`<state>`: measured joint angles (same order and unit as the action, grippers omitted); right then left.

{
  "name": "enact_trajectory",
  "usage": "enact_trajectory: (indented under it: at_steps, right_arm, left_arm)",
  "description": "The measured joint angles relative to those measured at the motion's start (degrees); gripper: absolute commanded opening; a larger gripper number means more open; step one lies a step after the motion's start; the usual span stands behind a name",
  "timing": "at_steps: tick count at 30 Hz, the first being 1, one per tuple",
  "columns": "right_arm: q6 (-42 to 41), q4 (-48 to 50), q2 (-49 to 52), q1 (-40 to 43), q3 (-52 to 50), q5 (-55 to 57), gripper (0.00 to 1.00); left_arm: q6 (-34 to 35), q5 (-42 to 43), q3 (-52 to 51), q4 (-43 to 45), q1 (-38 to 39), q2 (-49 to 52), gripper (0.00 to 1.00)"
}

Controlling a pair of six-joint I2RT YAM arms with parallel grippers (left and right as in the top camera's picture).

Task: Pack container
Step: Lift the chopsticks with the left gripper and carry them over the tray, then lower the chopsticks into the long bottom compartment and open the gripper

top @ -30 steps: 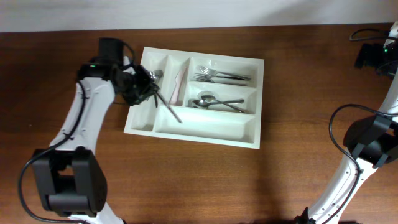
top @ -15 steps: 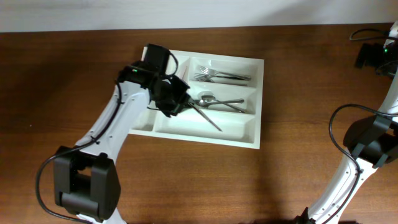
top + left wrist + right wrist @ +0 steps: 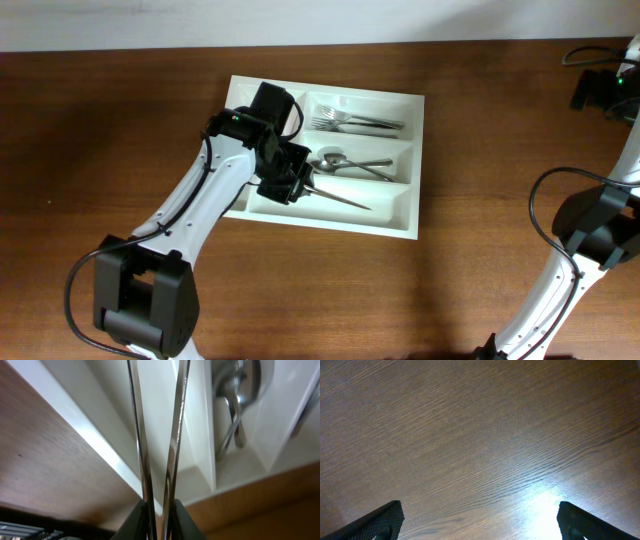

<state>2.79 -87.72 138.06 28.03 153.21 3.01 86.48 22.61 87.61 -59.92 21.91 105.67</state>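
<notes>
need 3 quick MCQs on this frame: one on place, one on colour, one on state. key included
1. Where do the spoons lie?
A. top long compartment
B. middle long compartment
C. on the table

2. What colour is the container?
A. black
B. white
C. blue

3. How is the right gripper?
A. open and empty
B. shut on a fork
C. shut on a spoon

Key:
1 B, the overhead view shows their bowls and handles in the middle row.
2 B, its walls and floor are plainly white.
3 A, the right wrist view shows its jaws wide apart with nothing between them.
</notes>
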Motion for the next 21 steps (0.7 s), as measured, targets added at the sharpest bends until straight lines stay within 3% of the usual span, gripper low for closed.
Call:
enact_trajectory:
  at_steps: [8, 21]
  right_arm:
    - [0.0, 0.0, 0.0, 0.0, 0.0, 0.0, 0.99]
    - [0.0, 0.0, 0.0, 0.0, 0.0, 0.0, 0.99]
  left_arm:
    - [4.5, -6.7, 0.0, 0.2, 0.0, 0.0, 0.02]
    - [9.2, -7.2, 0.0, 5.3, 2.7, 3.8, 0.02]
